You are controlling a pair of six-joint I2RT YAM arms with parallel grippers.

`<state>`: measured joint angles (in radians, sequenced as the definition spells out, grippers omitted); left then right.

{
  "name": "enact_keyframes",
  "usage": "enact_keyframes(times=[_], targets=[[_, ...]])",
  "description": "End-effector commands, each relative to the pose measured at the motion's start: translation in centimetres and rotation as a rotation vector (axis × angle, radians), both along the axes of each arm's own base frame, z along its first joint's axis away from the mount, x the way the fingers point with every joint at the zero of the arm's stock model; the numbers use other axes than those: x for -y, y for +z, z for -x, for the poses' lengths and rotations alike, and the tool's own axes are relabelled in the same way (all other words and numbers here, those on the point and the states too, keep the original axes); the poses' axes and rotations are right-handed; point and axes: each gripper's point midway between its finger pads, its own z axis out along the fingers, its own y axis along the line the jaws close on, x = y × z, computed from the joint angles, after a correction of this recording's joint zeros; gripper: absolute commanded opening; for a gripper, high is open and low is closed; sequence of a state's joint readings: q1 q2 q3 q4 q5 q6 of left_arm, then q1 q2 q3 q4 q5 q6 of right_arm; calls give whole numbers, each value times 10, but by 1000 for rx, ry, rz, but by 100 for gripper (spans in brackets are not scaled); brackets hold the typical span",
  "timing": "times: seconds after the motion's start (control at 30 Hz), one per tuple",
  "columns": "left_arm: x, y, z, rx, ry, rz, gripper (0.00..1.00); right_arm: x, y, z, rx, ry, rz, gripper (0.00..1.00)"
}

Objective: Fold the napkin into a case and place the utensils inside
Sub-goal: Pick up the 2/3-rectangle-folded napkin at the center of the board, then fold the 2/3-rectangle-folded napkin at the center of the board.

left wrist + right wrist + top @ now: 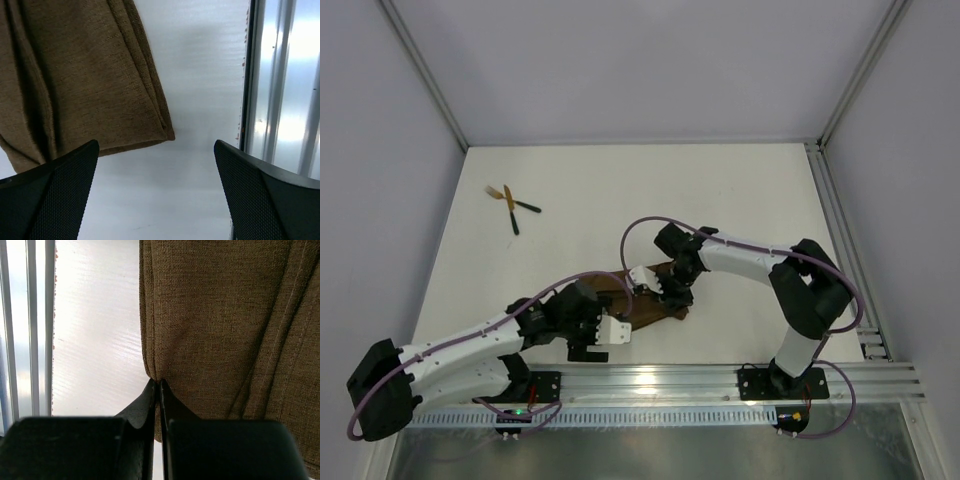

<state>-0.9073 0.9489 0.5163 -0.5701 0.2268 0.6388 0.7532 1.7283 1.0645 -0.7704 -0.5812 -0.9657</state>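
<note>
While the folding step is in hand, left to right:

- Two slim gold-headed, black-handled utensils (511,205), crossed at the far left of the white table (740,190), well apart from the cloth.
- Left claw (157,195), spread wide and empty. The arm is stretched low beside the cloth's near corner.
- Dark-brown folded cloth napkin (660,308), at centre.
- Right claw (159,390), pressed together at the folded edge, elbow bent.
- Next, likely: regrasp a corner and finish the pocket.

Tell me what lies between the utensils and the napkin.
Bare white tabletop; the top view shows nothing resting between the utensils and the napkin.
</note>
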Motion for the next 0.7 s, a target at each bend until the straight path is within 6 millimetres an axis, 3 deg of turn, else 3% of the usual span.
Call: enact_keyframes(times=[0.0,0.13,0.23,0.47,0.53,0.67], targets=[[17,9,-26,181,48,62,99,-9,13,2,-42,3,-28,3],[15,-14,-22,228,2,-23,98,-9,14,3,-50,5,-26,3],[10,-33,-22,234,6,-95,91,-8,15,1,-46,2,-28,3],[2,-55,-17,172,24,-191,60,-10,18,0,-50,10,-62,3],[2,-57,-14,152,22,-192,54,-11,19,0,-52,14,-70,3],[3,-52,-12,141,35,-178,33,-9,21,-2,-46,8,-79,3]])
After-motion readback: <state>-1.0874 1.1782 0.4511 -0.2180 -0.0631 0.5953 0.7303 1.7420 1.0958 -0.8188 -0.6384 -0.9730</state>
